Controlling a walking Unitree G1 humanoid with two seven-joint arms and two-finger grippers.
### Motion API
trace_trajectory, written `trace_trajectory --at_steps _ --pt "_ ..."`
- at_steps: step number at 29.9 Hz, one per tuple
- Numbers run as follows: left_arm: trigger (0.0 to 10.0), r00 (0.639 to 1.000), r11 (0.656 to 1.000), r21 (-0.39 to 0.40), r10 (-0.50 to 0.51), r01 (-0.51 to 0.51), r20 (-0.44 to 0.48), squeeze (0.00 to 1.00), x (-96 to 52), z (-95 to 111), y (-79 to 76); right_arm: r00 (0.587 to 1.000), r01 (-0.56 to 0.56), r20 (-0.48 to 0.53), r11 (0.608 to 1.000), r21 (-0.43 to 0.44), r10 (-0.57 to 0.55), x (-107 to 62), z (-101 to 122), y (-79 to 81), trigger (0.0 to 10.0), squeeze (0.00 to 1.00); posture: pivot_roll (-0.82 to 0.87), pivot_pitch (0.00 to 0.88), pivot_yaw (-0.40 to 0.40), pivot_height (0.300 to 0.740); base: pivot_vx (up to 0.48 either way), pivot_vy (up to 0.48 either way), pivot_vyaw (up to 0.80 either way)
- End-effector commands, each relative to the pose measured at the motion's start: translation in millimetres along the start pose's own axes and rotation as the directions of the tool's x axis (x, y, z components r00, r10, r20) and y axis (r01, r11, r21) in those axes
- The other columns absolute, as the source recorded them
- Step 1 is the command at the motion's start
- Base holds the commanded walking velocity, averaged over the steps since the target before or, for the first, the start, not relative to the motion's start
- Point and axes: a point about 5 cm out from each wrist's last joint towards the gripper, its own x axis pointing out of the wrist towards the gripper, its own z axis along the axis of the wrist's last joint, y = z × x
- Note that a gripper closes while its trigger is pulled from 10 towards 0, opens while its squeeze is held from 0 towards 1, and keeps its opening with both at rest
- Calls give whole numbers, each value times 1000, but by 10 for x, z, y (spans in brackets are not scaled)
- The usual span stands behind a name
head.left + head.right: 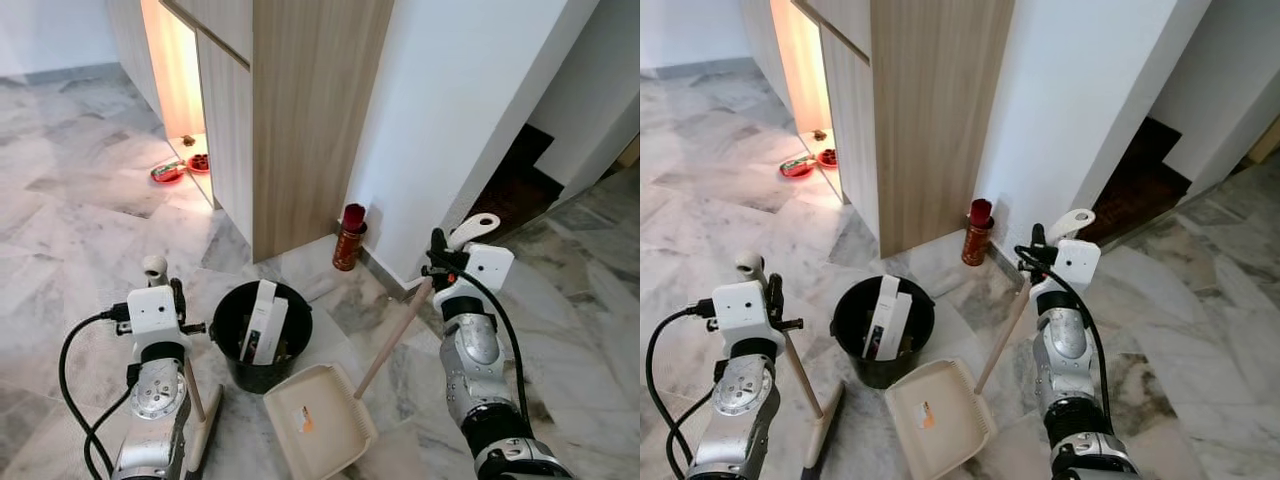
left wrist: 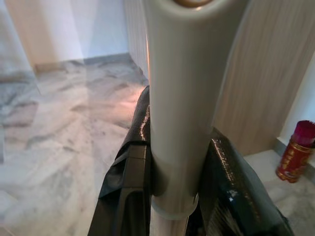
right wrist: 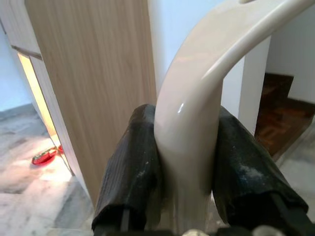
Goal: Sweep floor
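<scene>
Broom [image 1: 196,405] handle clamped in left claw [image 2: 172,196]; dustpan [image 1: 318,421] handle clamped in right claw [image 3: 189,196]; head views show black bin [image 1: 260,335].

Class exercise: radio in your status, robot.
Left gripper shut on broom handle. Right gripper shut on dustpan handle. Black bin beside dustpan.

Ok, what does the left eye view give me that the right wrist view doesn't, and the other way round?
Left eye view alone: the black bin, the cream dustpan on the marble floor, and the left gripper holding the broom handle.

Right wrist view alone: a close look at the right gripper, fingers clamped on either side of the dustpan handle.

Both: the wooden cabinet, the red dishes on the lit floor beside it, the white wall and the dark doorway.
</scene>
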Motion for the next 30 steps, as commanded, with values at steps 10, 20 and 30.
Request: trace_trajectory --at_steps 10,20,30 --pt "10000 997 999 17 -51 50 51 0 153 164 -49 999 25 32 1000 11 -25 -52 -18 20 10000 0 225 0 -54 740 0 0 0" --pt "10000 996 996 -13 -84 84 16 0 96 78 -262 995 69 81 996 -47 -65 -18 124 -285 10000 0 108 0 -47 740 0 0 0" --pt "10000 983 983 8 -184 184 19 0 308 130 -399 979 181 108 982 -49 -175 -191 128 -591 10000 0 -25 0 12 740 0 0 0"
